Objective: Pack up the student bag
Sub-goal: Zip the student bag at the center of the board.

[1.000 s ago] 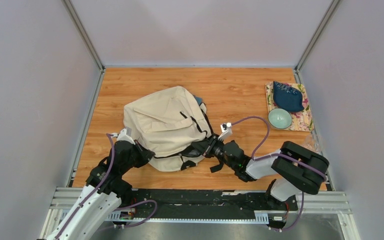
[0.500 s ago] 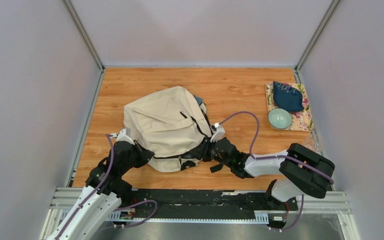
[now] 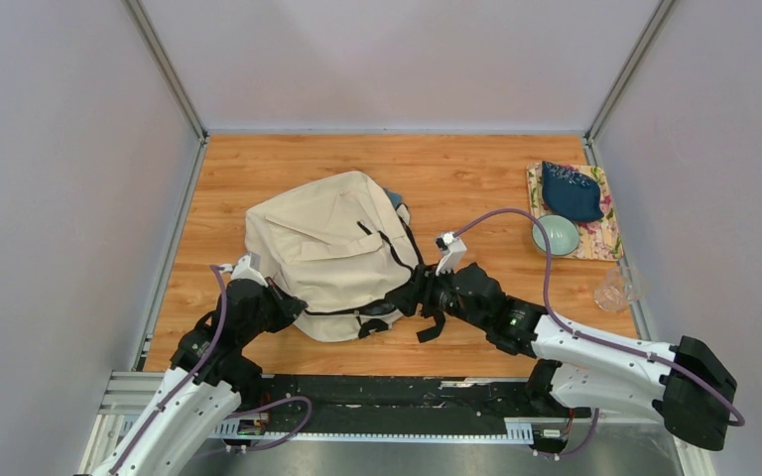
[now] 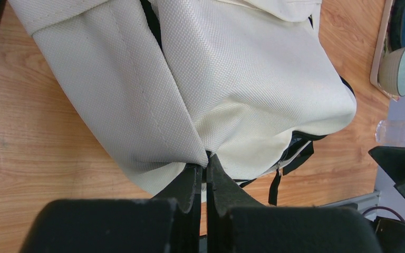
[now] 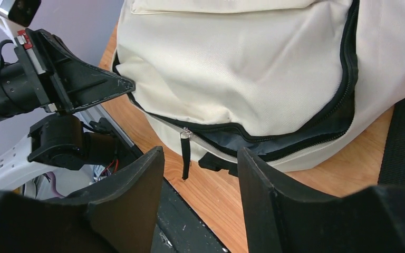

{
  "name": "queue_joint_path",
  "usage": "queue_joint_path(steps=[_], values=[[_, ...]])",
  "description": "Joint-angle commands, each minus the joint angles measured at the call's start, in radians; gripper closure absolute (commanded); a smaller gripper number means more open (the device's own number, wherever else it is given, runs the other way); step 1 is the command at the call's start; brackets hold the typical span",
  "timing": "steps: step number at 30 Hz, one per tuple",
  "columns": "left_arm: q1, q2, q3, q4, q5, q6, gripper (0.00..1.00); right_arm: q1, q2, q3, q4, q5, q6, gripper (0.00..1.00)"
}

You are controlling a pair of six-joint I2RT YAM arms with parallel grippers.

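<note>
Cream canvas student bag [image 3: 332,248] slumps on the wooden table [image 3: 476,178], left of centre, black straps trailing toward the near edge. Left gripper [image 4: 206,158] at the bag's near-left corner, fingers pressed together, pinching a fold of canvas. Right gripper [image 5: 199,158] at the near-right side, fingers spread wide, not touching the fabric. Between them in the wrist view: a zipper gaping partly open over dark lining, its zip pull [image 5: 185,134] hanging free. Far right: floral mat [image 3: 607,241] carrying a teal bowl [image 3: 556,235] and a dark blue pouch [image 3: 571,191]. Clear cup [image 3: 617,290] nearer, apart from the mat.
</note>
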Motion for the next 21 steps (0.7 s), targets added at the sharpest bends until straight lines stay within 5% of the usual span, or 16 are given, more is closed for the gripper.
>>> queue_joint_path(steps=[1,11,21], values=[[0.006,0.002,0.021,0.057,-0.019,-0.001,1.00,0.023,0.003,0.093,-0.172,-0.027,-0.067,0.43],[0.006,-0.002,0.024,0.054,-0.021,-0.001,1.00,0.199,0.260,0.257,-0.230,0.005,-0.032,0.44],[0.006,-0.005,0.038,0.036,-0.024,0.004,1.00,0.248,0.474,0.395,-0.259,0.076,-0.021,0.42]])
